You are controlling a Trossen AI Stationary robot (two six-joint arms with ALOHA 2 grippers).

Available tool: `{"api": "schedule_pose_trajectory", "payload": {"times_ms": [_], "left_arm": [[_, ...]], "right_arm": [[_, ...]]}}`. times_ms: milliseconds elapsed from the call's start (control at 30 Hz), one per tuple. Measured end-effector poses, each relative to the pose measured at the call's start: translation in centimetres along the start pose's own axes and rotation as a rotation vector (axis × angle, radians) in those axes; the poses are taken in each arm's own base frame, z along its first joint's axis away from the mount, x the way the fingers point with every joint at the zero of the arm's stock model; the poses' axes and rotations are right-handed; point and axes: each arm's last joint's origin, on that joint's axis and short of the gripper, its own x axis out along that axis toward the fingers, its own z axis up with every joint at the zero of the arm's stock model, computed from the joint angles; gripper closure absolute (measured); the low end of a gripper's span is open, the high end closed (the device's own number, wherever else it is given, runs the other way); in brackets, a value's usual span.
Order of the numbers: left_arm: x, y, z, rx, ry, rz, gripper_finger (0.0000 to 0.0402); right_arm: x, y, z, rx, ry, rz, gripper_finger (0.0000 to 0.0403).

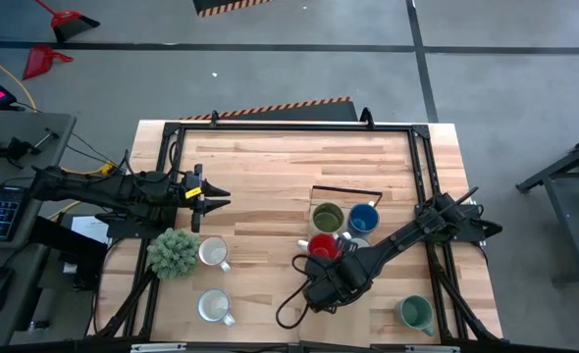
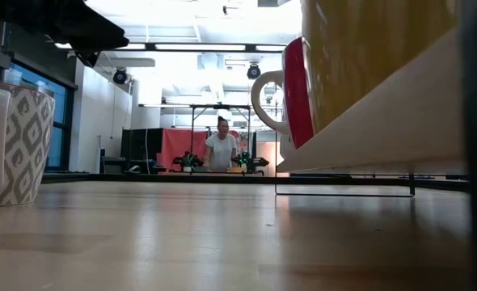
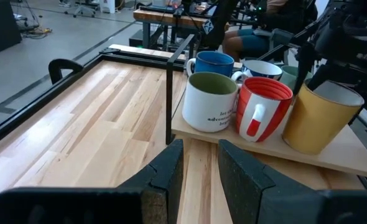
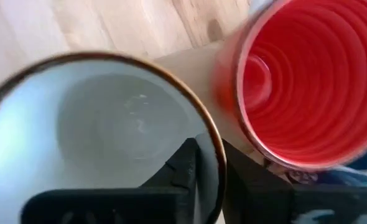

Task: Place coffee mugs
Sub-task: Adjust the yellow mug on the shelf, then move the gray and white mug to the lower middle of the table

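From above, the right gripper (image 1: 331, 282) is hanging over the middle of the low wooden tray (image 1: 346, 194), where the olive green mug (image 1: 328, 217), the blue mug (image 1: 364, 218) and the red ribbed mug (image 1: 322, 245) are standing; the mustard-yellow mug is hiding under the arm here. The left gripper (image 1: 214, 202) is waiting near the bushy green plant (image 1: 173, 252), with two white mugs (image 1: 212, 252) and a teal mug (image 1: 415, 313) sitting off the tray.

At table height, the yellow mug (image 2: 376, 48) is filling the frame, close beside the red one.

In the left wrist view, that arm's jaws are standing apart and empty, and the yellow mug (image 3: 323, 118) is standing upright on the tray, long axis vertical, mouth up.

In the right wrist view, the right fingers (image 4: 186, 171) are straddling the mug's brown rim (image 4: 190, 106), one inside, one outside, seemingly pinching it.

The step looks like setting this mug down: it should be sitting flat before the jaws are parting fully, and the lift should be going straight up to avoid nudging the red neighbour.
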Motion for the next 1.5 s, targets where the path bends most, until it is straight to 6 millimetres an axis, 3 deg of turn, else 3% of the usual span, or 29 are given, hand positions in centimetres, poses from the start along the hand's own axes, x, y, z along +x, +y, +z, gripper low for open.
{"api": "schedule_pose_trajectory", "payload": {"times_ms": [267,767,967,1233,1500], "left_arm": [[0.0,0.0,0.0,0.0,0.0,0.0,0.0314],[0.0,0.0,0.0,0.0,0.0,0.0,0.0314],[0.0,0.0,0.0,0.0,0.001,0.0,0.0314],[0.0,0.0,0.0,-0.027,0.001,0.0,0.0314],[0.0,0.0,0.0,-0.107,0.0,0.0,0.0314]], "right_arm": [[0.0,0.0,0.0,0.007,0.003,-0.003,0.0316],[-2.1,0.0,0.6,-0.017,-0.041,0.032,0.0311],[-4.7,0.0,1.2,-0.027,-0.089,0.111,0.0311],[-9.9,-1.1,2.2,-0.056,-0.277,0.15,0.0311],[-13.2,-3.9,-0.2,0.0,-0.38,0.034,0.0311]]}}
